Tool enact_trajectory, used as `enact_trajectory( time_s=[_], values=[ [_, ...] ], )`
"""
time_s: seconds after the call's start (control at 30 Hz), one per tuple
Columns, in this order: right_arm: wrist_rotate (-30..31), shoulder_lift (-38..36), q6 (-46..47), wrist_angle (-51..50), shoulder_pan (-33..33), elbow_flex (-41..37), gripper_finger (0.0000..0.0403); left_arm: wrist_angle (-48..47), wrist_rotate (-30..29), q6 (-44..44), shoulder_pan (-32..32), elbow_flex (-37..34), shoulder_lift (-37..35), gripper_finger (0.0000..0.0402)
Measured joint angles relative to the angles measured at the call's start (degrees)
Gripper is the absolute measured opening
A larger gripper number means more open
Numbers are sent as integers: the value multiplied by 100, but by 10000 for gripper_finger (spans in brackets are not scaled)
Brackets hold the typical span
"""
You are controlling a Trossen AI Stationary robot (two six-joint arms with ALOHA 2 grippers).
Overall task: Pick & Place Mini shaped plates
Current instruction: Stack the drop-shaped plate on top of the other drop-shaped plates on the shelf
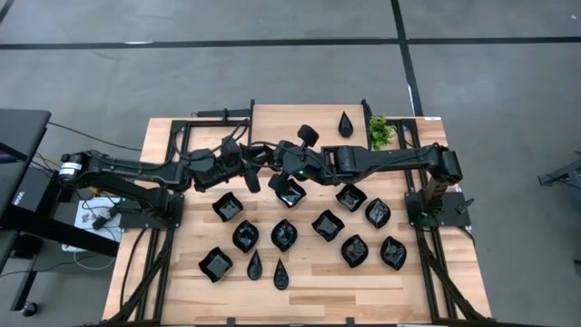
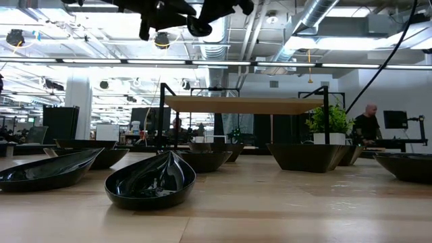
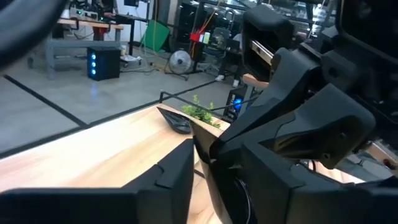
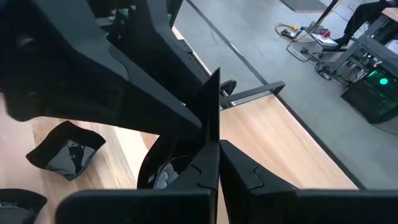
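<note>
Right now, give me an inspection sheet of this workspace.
Surface: light wooden tabletop, nothing spilled seen.
Job's things: glossy black mini shaped plates spread over the middle and front; one black teardrop plate at the back.
Clutter: small green plant beside that teardrop plate.
Grippers: left hand open, right hand shut; they meet, raised above the table's middle.
Cables: dark cable bundles along both table sides.
Surroundings: grey taped floor; a person beyond the table.

Wooden table (image 1: 182,272) carries mini shaped plates (image 1: 285,234) and plant (image 1: 379,133).
</note>
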Motion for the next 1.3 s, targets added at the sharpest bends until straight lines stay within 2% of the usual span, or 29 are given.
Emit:
enact_trajectory(
  time_s=[0.3,0.43,0.53,0.77,1.0,1.13,1.3],
  values=[
    [176,-138,780,-1174,-288,-2,0,-215,-17,347,-2,11,-460,176],
    [178,-482,1356,-1897,-672,0,0,-790,-43,278,-2,9,-743,177],
    [144,-774,1576,-2368,-1118,-2,0,-812,-39,114,-2,-146,-859,175],
    [-1142,-1296,1867,-3032,-2645,0,0,-806,-43,-172,0,-511,-907,177],
    [-2426,-1268,1733,-3320,-3945,-46,0,-807,-48,-122,0,-664,-905,177],
    [-3017,-1263,1566,-3196,-4427,-371,0,-800,-52,167,27,-664,-898,177],
    [-3404,-1262,1505,-2997,-4768,-832,0,-800,-62,358,170,-664,-898,177]
  ],
)
